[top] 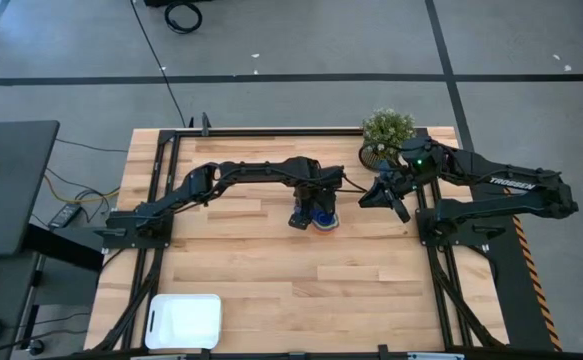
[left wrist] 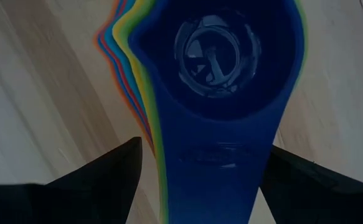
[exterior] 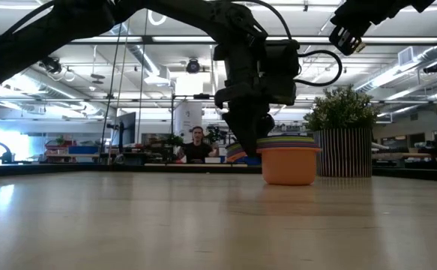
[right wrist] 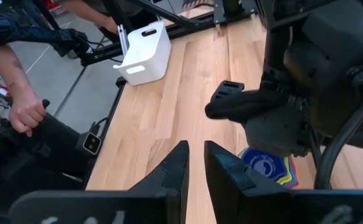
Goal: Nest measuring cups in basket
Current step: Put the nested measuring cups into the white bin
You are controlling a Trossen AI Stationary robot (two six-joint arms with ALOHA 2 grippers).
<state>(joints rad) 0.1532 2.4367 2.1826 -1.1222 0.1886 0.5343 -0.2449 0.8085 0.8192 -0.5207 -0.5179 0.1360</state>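
Observation:
The measuring cups (top: 323, 222) stand nested in one stack on the bare table near its middle. The orange cup (exterior: 289, 166) is at the bottom and the dark navy cup (left wrist: 218, 56) on top, with their handles fanned out. My left gripper (left wrist: 206, 146) is open and points down over the stack, one finger on each side of the handles. My right gripper (right wrist: 195, 152) hovers to the stack's right, fingers almost together and holding nothing. The white basket (top: 183, 320) sits at the table's near left corner. My left gripper comes from above with its fingers (left wrist: 113, 174) on either side of the navy cup's handle (left wrist: 212, 168) and the fanned handles under it. Whether the fingers touch the handles I cannot tell. The stack rests on the table.
A potted plant (top: 388, 128) in a ribbed pot stands at the far edge, just behind my right arm. A person's hand (right wrist: 19, 112) shows beyond the table's near side, and a person (exterior: 197, 146) sits far behind the table. Bare wood lies between the stack and the basket (right wrist: 145, 53).

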